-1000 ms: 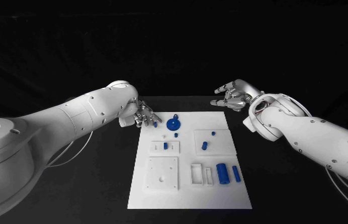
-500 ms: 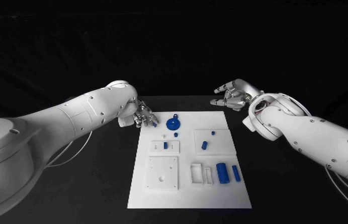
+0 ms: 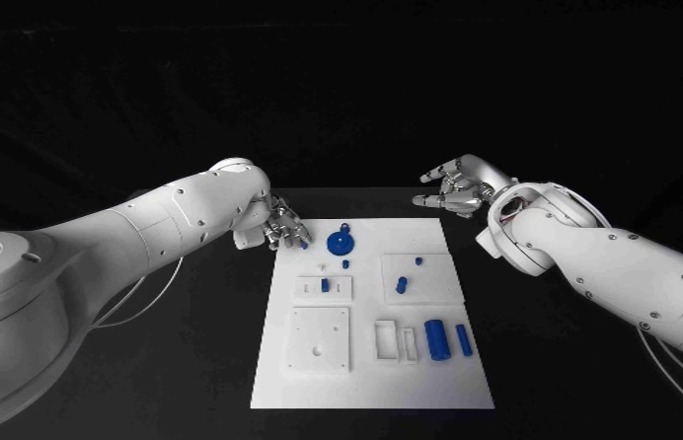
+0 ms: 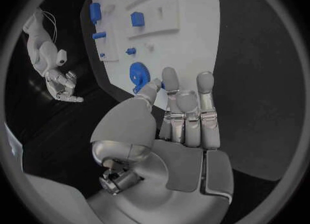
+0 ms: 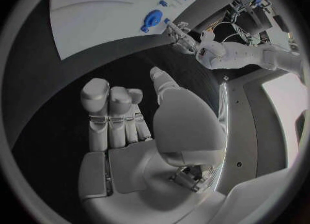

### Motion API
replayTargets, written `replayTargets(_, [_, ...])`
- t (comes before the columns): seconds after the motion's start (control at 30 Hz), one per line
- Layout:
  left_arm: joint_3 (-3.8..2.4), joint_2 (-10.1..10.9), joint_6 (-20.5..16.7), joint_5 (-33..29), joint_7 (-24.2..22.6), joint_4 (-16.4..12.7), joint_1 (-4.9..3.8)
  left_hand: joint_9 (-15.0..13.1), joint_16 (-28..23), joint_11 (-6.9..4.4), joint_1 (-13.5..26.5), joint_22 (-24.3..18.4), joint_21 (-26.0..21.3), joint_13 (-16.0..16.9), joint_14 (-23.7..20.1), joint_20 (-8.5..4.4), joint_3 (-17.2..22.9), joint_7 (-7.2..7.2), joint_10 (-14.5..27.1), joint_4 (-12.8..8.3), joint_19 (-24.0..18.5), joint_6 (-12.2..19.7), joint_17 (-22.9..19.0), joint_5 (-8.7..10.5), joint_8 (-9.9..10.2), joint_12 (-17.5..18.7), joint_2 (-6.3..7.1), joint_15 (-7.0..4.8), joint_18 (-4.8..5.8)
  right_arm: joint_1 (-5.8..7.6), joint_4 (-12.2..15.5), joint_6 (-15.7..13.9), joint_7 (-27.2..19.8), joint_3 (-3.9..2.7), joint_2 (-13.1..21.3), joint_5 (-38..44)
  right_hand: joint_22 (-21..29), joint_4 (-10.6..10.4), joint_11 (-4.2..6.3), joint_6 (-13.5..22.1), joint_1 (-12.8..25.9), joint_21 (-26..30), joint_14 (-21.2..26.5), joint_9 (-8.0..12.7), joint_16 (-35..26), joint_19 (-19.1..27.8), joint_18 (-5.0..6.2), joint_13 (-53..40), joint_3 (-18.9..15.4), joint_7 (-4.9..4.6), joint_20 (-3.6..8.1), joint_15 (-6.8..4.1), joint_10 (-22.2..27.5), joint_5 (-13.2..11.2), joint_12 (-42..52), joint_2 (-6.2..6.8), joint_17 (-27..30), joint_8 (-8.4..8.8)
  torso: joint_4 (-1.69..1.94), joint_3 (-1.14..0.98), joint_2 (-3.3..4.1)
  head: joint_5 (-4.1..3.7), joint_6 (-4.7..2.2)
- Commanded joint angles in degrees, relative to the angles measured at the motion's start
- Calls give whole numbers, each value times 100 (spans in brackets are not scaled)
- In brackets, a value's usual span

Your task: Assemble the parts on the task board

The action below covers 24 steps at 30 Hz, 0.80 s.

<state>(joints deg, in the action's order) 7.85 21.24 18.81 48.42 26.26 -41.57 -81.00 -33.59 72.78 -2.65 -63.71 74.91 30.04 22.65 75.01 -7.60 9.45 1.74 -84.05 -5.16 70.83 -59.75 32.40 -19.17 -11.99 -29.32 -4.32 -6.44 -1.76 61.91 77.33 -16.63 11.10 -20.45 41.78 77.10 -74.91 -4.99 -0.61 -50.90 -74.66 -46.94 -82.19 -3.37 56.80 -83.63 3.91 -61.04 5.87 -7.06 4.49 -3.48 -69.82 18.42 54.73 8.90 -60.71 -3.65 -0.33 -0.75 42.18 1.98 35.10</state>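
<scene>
The left hand (image 3: 285, 229) is seen at the far left corner of the task board (image 3: 373, 381), its fingers (image 4: 187, 115) extended side by side and holding nothing. Just beside its fingertips, on the board, a round blue gear-like part (image 3: 341, 243) is found, with a small blue peg (image 3: 346, 263) directly nearer the robot. Further right, 2 blue cylinders (image 3: 445, 340) lie flat near the board's right edge, well apart from both hands. The right hand (image 3: 453, 193) is held off the board's far right corner, fingers parted and empty.
</scene>
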Motion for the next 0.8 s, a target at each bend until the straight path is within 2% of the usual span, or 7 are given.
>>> replayTargets(0.03, [1,-4,-21,-70,-104,-1,12,-40,8,-32,-28,112,38,-5,-16,-5,48,-52,-45,-113,-27,-5,-5,-87,-49,26,-93,-17,32,-2,3,62,-43,-3,-2,13,-597,-11,-3,17,15,23,-8,6,-20,-17,66,0,14,4,-1,1,10,29,6,2,-4,35,2,0,1,3,4])
replayTargets(0.17, [1,16,-64,-84,-134,-12,12,-93,30,-40,-78,113,49,-19,13,-13,160,-60,-79,-267,-21,-60,46,-406,-59,39,-103,-25,31,-2,0,64,-43,-3,-1,13,-597,-11,-3,17,15,23,-8,6,-20,-17,66,0,14,4,-1,1,10,29,6,2,-4,35,5,1,-2,1,9])
replayTargets(0.33, [1,44,-131,-107,-162,-33,12,-367,32,-38,38,114,79,-51,43,-20,484,-40,-126,-537,-20,-175,99,-856,103,89,-140,-30,19,-2,-5,67,-43,-3,0,13,-597,-11,-3,17,15,23,-8,6,-20,-17,66,0,14,4,-1,1,10,29,6,2,-4,35,8,-1,-6,12,5])
replayTargets(0.53, [0,72,-200,-164,-185,-50,12,-670,37,-58,167,116,125,-47,75,-33,758,-65,-153,-700,-25,-398,182,-945,267,97,-172,-42,15,-2,-10,83,-42,-3,6,11,-597,-11,-3,17,15,23,-8,6,-20,-17,66,0,14,4,-1,1,10,29,6,2,-4,35,7,0,-4,33,-23])
replayTargets(0.57, [0,77,-211,-174,-188,-50,12,-680,41,-59,137,116,131,-47,81,-37,877,-64,-154,-746,-28,-427,197,-765,299,100,-181,-45,12,-2,-12,85,-42,-3,7,11,-597,-11,-3,17,15,23,-8,6,-20,-17,66,0,14,4,-1,1,10,29,6,2,-4,35,4,0,-4,37,-23])
replayTargets(0.6, [0,84,-224,-185,-191,-52,12,-699,49,-50,346,118,158,-54,100,-23,1531,-36,-168,-801,-32,-498,222,-399,416,110,-45,-43,5,-2,-12,86,-42,-3,8,10,-597,-11,-3,17,15,23,-8,6,-20,-17,66,0,14,4,-1,1,10,29,6,2,-4,35,2,-2,-7,40,-25])
replayTargets(0.8, [-3,166,-340,-288,-180,-156,12,-1034,59,-89,345,111,206,-58,141,-40,1699,-98,-197,-696,-28,-655,319,-488,517,93,112,-51,-6,-2,-9,90,-40,-3,20,6,-596,-9,-3,18,20,26,-7,6,-23,-16,67,0,14,5,-1,1,10,30,6,3,-2,36,11,1,-8,49,-26])
